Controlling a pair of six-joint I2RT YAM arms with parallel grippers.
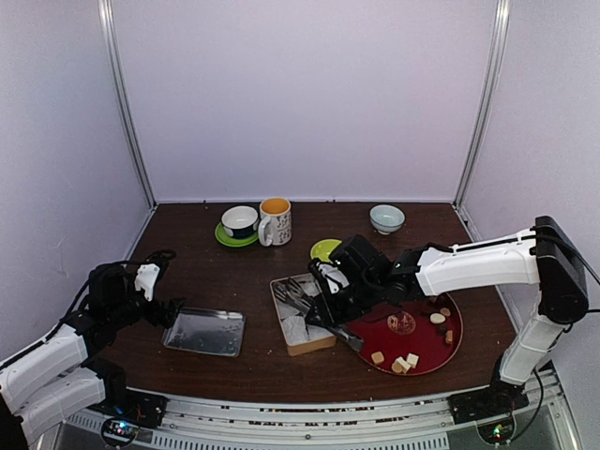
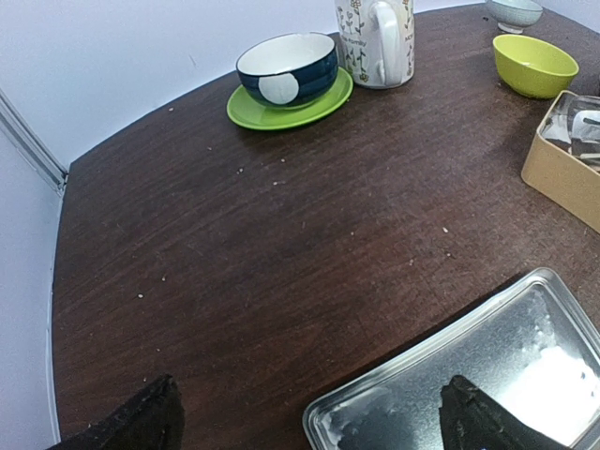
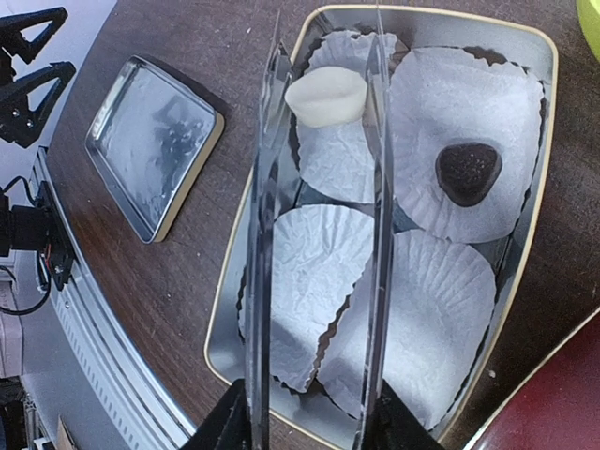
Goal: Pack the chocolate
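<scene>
Right tool (image 3: 309, 427) is clamped on the tongs (image 3: 265, 244), one finger outside each blade. The blades run nearly parallel up the wrist view. The tong tips pinch a white piece (image 3: 326, 96) over a paper cup at the far end of the tin (image 3: 450, 13); can't tell if it touches the paper. The tin is lined with white cups (image 3: 436, 328). One of them, just beside the white piece, holds a dark piece (image 3: 467, 172); the other cups in view look empty, though the blades cover part of them. In the top view the right arm reaches in from the right, with the tool above the gap between the tin and the red plate (image 1: 422, 345). The plate touches or nearly touches the tin's right side. The rest of the chocolate lies loose on the plate: tan cubes (image 1: 405, 363) at the near edge, and a white piece and some brown ones toward the right rim. The metal lid (image 2: 506, 366) lies flat on the worktop (image 2: 281, 262), left of the tin and apart from it. Left tool (image 2: 309, 427) is spread wide and holds nothing. It sits low at the lid's left end, with one finger over the lid's corner and the other over bare worktop; contact with the lid can't be judged. At the back there's a blue bowl (image 2: 287, 67) on a green saucer (image 2: 323, 103), with a mug (image 2: 375, 37) just beside it. A yellow-green bowl (image 2: 534, 64) stands near the tin and a pale bowl (image 1: 386, 217) further back.
</scene>
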